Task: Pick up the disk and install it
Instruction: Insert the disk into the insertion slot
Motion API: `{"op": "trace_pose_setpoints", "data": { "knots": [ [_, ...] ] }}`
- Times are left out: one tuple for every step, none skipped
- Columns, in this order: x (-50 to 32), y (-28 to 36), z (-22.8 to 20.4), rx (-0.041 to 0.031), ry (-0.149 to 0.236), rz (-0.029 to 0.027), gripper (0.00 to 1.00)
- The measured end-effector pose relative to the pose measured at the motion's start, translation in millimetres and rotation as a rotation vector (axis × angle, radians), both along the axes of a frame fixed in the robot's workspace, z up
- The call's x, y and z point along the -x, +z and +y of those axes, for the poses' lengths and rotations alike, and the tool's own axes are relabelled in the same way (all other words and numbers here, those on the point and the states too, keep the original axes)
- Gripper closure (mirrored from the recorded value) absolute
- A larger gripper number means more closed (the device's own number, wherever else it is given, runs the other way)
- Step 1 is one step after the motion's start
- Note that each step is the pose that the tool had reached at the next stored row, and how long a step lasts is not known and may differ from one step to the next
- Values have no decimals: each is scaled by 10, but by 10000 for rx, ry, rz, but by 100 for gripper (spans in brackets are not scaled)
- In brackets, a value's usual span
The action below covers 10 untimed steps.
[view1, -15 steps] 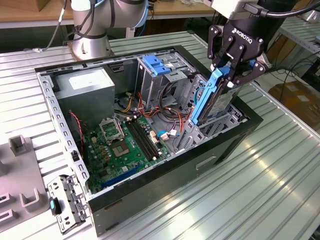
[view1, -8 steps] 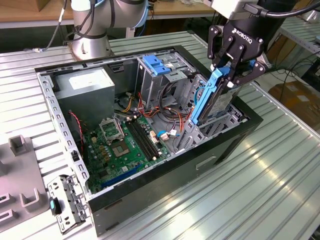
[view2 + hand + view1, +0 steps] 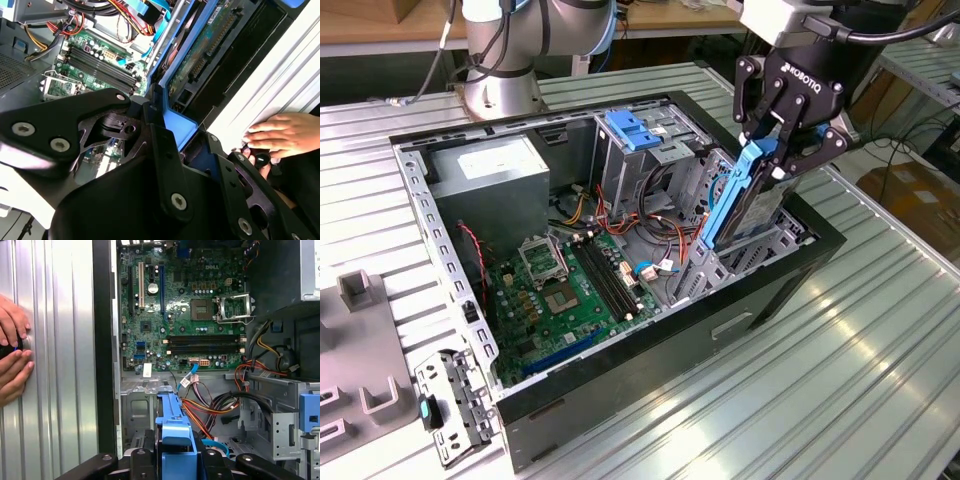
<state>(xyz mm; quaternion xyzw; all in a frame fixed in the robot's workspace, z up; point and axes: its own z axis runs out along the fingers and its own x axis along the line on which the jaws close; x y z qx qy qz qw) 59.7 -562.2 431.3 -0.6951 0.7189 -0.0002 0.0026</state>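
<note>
On the ribbed counter [image 3: 880,330] the open computer case [image 3: 650,372] lay under our fingers [image 3: 828,135]. They pinched the disk [image 3: 752,205] by its blue rails, tilted, its lower end entering the drive bay [image 3: 692,272] just below them. We judged it best to square the rails with the bay's guides, then press down slowly, clear of nearby cables [image 3: 665,232].

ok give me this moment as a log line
gripper: shut on disk | disk: on edge, tilted, lower end at drive cage, not seated | hand: on table beside case
</note>
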Motion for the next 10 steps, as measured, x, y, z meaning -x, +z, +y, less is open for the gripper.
{"op": "trace_pose_setpoints", "data": {
  "knots": [
    [0, -9, 0, 0, 0, 0, 63],
    [0, -10, 0, 1, 0, 0, 63],
    [0, -10, 0, 2, 0, 0, 63],
    [0, -11, 0, 1, 0, 0, 63],
    [0, -12, 0, 0, 0, 0, 63],
    [0, -13, 0, 1, 0, 0, 63],
    [0, -14, 0, 0, 0, 0, 63],
    [0, -15, 0, 2, 0, 0, 62],
    [0, -16, 0, 1, 0, 0, 56],
    [0, -16, 0, 3, 0, 0, 56]
  ]
}}
